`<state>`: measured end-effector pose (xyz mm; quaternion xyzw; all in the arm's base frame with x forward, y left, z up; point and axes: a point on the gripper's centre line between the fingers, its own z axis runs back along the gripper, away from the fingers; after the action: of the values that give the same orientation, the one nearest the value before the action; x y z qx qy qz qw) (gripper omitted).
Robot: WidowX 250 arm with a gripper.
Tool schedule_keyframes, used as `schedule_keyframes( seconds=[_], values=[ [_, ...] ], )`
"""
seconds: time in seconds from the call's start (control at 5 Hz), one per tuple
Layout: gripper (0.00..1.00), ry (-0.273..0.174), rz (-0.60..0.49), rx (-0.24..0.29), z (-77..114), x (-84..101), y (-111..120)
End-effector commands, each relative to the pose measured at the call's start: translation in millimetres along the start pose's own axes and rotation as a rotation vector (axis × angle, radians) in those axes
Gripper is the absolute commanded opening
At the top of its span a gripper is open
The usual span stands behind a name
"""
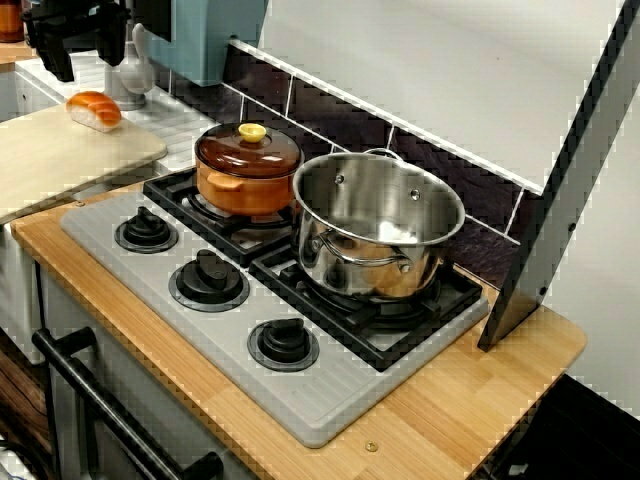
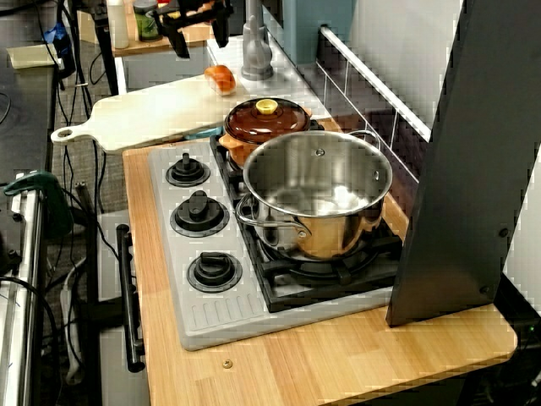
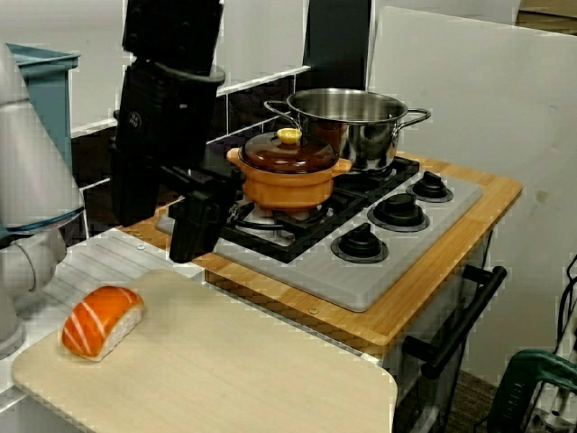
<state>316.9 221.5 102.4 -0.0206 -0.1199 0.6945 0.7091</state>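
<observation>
My black gripper hangs above the pale wooden cutting board at the left end of the counter. Its two fingers stand apart, open, with nothing between them. Just below and slightly right of it, a piece of salmon sushi lies on the board. In the view along the counter, the gripper is at the far top, over the sushi. From the cutting board's side, the gripper hovers behind the sushi, clear of the board.
An orange pot with a brown lid and yellow knob sits on the stove's back left burner. A large steel pot stands on the back right burner. Three black knobs line the grey stove front. A dark panel leans at the right.
</observation>
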Motion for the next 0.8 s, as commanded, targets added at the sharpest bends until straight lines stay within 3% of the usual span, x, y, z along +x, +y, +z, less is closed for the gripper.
schedule_keyframes(
  seconds=[0.0,0.6],
  values=[
    [1.0,-0.072,0.1,-0.054,4.5,24.0,-7.0],
    [1.0,-0.101,0.11,-0.043,-7.5,27.2,-6.9]
  ],
)
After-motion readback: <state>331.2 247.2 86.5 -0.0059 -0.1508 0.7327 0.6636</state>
